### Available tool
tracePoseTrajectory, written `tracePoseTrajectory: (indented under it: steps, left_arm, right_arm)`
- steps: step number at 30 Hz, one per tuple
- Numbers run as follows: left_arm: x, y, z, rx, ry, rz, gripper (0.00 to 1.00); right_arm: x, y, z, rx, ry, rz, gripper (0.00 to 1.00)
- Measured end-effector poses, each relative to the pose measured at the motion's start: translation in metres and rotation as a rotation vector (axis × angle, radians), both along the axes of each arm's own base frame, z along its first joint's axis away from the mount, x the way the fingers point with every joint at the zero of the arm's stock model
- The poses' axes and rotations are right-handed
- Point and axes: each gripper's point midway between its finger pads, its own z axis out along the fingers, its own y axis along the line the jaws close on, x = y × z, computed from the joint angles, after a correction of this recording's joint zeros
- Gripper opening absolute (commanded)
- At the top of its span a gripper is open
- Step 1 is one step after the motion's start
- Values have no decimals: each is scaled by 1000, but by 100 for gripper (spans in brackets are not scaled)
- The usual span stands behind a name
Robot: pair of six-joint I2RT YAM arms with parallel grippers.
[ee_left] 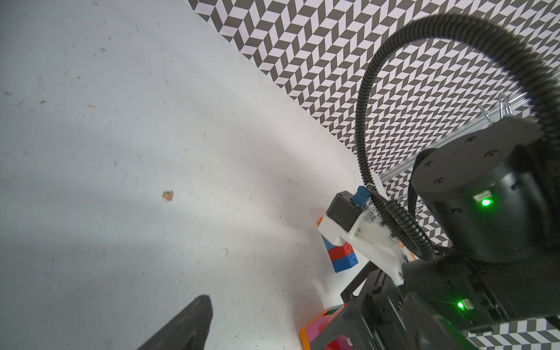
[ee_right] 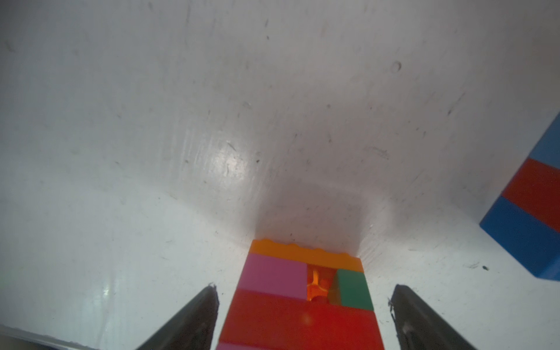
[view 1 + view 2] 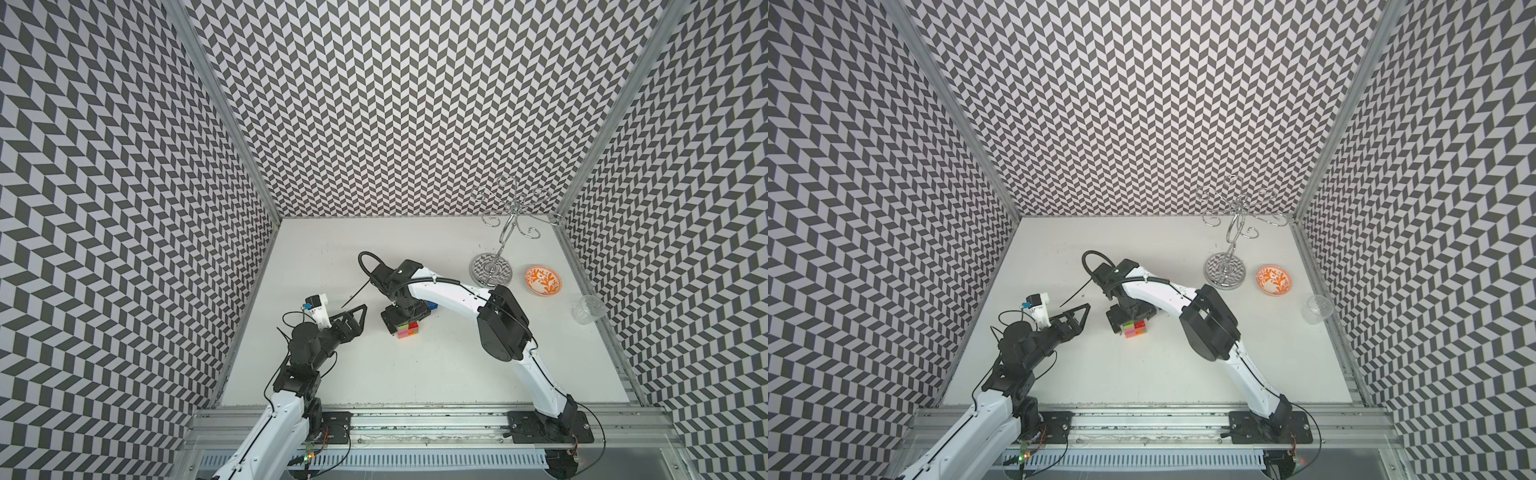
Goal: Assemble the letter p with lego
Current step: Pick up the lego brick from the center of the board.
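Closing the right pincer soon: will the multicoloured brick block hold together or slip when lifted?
Probably rigid: the brick block is hard layered bricks. Its glossy sides may slip in the right pincer. The gap between pink brick and green brick might weaken it.

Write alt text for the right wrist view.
A lego block of orange, pink, green and red bricks sits on the white table between the two dark fingers of the open right tool, with a gap on each side. A blue, red and light blue stack lies apart at the frame's edge.
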Motion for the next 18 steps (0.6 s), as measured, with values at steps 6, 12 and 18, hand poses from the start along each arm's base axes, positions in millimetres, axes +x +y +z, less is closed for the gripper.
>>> tracePoseTrajectory:
  steps: [6, 12, 18]
  left_arm:
    - [-1, -1, 0, -6, 3, -5, 100]
    - [-1, -1, 0, -11, 5, -6, 100]
    - [-1, -1, 2, -13, 0, -6, 100]
  right_arm:
    - [-2, -1, 0, -3, 9, -12, 57]
    - [1, -2, 4, 15, -33, -24, 49]
    - [-2, -5, 20, 113, -243, -23, 44]
